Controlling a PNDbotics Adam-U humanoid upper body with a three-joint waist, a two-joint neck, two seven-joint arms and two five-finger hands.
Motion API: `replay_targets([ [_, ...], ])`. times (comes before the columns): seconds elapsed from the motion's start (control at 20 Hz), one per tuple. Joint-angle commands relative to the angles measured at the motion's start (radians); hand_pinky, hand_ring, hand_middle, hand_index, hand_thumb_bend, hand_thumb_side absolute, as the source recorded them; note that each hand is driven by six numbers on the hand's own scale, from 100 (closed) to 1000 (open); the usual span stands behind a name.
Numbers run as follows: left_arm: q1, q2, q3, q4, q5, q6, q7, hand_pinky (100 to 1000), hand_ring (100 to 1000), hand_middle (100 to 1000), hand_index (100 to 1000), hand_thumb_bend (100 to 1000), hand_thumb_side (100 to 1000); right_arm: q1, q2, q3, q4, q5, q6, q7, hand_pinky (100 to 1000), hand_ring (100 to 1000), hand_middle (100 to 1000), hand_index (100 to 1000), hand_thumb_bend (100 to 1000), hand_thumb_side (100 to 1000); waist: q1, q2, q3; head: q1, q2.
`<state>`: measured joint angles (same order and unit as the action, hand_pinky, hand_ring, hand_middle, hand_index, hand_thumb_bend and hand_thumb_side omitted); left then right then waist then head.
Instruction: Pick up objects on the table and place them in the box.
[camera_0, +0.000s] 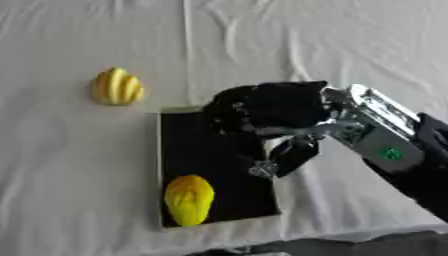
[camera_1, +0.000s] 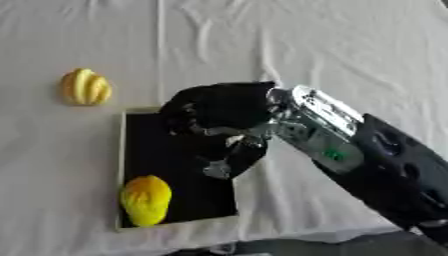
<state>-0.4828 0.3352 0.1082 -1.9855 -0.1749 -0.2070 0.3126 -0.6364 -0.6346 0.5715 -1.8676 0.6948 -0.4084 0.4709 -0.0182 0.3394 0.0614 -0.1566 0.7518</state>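
Left eye view: right hand (camera_0: 267, 107) enters from 3 o'clock and hangs over the far right part of the box (camera_0: 206, 160).
Hand state: fingers curled downward, thumb hanging lower; nothing seen in its hold.
Box: shallow, dark inside, pale rim, lying on the white cloth (camera_0: 79, 190).
Item in box: yellow cupcake at the near left corner, 7 o'clock from the hand.
Item on cloth: yellow-brown striped bread roll, outside the box, 10 o'clock from the hand, near the box's far left corner.
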Motion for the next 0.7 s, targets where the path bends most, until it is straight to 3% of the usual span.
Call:
replay_targets([
  [0.05,-0.006,0.024,0.000,-0.015,0.005,-0.001,-0.005,779,790,766,864,100,336,-0.001,-0.016,-0.029,-0.017,0.017,-0.018,-0.020,968,964,852,942,100,251,0.002,-0.019,-0.003,0.001,0.000],
  [0.35,-0.006,0.028,0.000,-0.015,0.003,-0.001,-0.005,780,790,766,864,100,329,0.024,-0.044,-0.096,-0.088,-0.041,0.024,-0.081,953,941,815,926,100,178,0.006,-0.023,-0.008,0.007,-0.002],
  [0.55,-0.007,0.051,0.002,-0.015,-0.005,0.009,-0.001,779,790,765,863,100,320,0.046,-0.073,-0.190,-0.130,-0.102,0.084,-0.142,935,914,756,906,100,100,0.012,-0.028,-0.020,0.025,-0.003],
  [0.7,-0.008,0.083,0.000,-0.015,-0.013,0.030,-0.002,778,789,765,861,100,317,0.060,-0.102,-0.264,-0.132,-0.148,0.119,-0.188,938,910,741,896,100,100,0.016,-0.030,-0.029,0.037,-0.003],
])
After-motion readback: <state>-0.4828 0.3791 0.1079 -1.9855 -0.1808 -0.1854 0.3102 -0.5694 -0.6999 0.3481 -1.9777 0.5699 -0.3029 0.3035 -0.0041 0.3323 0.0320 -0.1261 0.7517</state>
